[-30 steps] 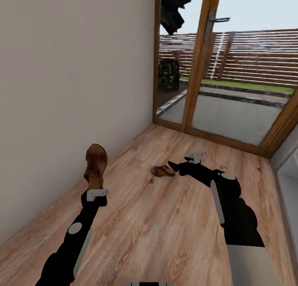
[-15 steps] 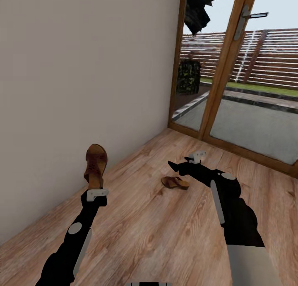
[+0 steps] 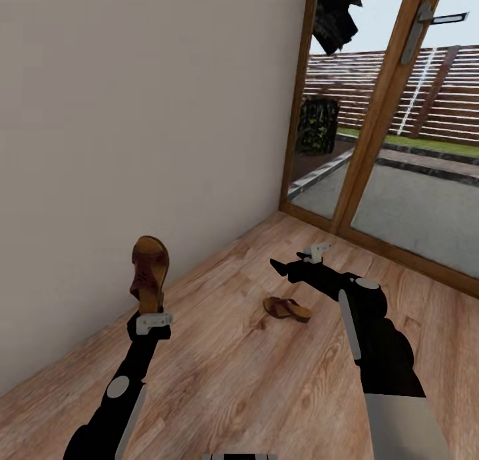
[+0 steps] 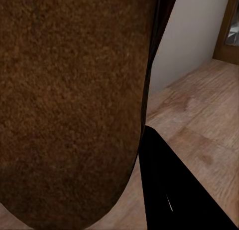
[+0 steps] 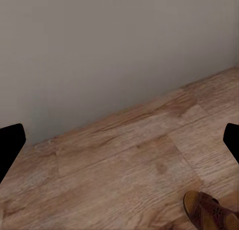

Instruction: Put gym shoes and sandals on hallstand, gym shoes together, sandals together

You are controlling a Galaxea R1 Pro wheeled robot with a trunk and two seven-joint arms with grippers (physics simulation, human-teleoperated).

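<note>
Carrying one sandal (image 3: 149, 273) upright in the left fingers (image 3: 152, 311); the second sandal (image 3: 287, 309) is to be grasped by the wide-spread right fingers (image 3: 275, 265).

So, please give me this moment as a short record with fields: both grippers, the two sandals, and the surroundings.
left gripper: shut on held sandal, upright above it
right gripper: open, holding nothing
second sandal: flat on corridor floor, below right gripper
wall: at left
glass door: ahead, at right
</note>
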